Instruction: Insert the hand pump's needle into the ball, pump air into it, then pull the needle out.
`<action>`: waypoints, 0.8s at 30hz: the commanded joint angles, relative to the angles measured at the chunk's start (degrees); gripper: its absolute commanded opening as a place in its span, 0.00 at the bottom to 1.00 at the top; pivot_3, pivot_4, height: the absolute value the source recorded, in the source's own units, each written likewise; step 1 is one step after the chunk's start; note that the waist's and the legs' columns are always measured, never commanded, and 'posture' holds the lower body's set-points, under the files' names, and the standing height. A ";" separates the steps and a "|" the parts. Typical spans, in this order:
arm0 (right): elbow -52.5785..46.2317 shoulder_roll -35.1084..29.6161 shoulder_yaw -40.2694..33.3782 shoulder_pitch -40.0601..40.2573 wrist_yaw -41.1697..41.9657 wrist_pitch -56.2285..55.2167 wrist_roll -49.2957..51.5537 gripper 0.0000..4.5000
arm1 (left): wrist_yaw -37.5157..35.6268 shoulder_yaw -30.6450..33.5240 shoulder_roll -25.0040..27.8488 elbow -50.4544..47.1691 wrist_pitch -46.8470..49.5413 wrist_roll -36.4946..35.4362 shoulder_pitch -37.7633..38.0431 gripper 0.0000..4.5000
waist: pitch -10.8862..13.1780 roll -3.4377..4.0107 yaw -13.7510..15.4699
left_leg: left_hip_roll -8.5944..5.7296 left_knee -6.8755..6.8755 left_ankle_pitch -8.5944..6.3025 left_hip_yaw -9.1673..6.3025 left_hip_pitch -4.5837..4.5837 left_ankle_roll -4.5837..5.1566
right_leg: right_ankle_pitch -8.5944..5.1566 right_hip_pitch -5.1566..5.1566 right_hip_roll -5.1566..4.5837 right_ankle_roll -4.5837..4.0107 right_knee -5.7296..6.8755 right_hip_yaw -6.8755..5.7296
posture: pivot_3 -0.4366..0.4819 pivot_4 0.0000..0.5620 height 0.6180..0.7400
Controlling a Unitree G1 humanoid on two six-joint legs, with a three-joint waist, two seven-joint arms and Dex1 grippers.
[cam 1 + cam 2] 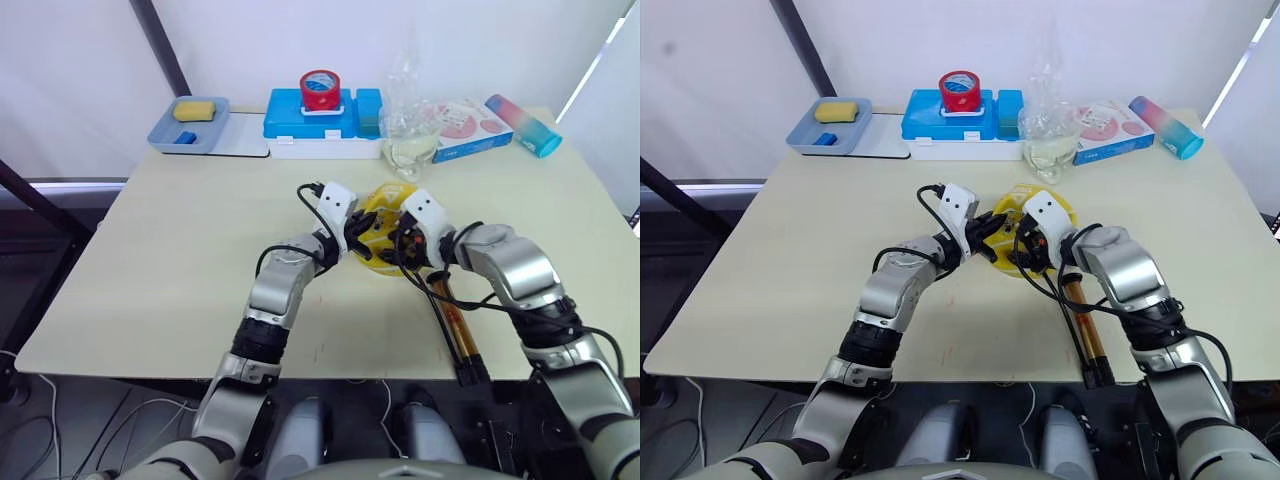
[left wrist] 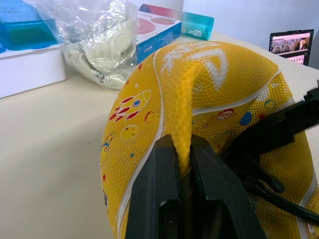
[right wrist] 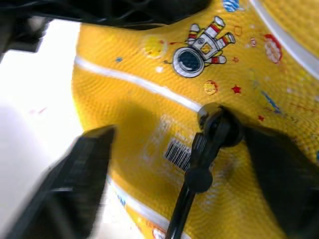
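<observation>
Two claws work the saggy, soft ball (image 1: 385, 225) mid-table: the left claw (image 2: 182, 164) is pinched onto a limp fold of it, the right claw (image 3: 164, 164) spread wide around the needle (image 3: 212, 127) fitting, which looks best gripped by its stiff black collar.

The thin metal needle (image 3: 203, 117) is hidden — only its small black fitting shows against the saggy yellow ball with white seam lines (image 3: 149, 64). Right gripper's black fingers (image 3: 82, 164) are blurred and cut off — barcode print unreadable.
</observation>
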 commanded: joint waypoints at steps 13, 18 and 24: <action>-9.63 -7.64 -19.98 18.93 4.46 -22.81 9.33 0.99 | -2.06 -3.82 0.46 4.68 -0.17 0.60 -1.07 0.00 | 0.07 -0.07 1.38 | -0.27 0.04 0.01 -0.59 -0.42 0.01 | -0.17 0.04 0.04 0.22 -0.10 -0.26 | 0.48 0.27 1.00; -9.37 -8.45 -25.93 25.85 6.94 -28.66 12.79 0.99 | -2.46 -3.37 1.00 7.35 -1.80 0.49 -3.34 0.00 | 0.10 -0.08 1.25 | -0.33 0.08 0.01 -0.60 -0.39 0.02 | -0.20 0.09 0.05 0.28 -0.08 -0.17 | 0.48 0.27 1.00; -2.50 -12.88 -33.50 36.34 17.18 -39.75 15.77 0.99 | -4.10 -3.45 1.90 12.39 -5.68 0.98 -6.69 0.00 | 0.11 -0.10 1.53 | -0.39 0.16 0.03 -0.62 -0.37 0.03 | -0.31 0.21 0.09 0.44 -0.04 -0.17 | 0.48 0.27 1.00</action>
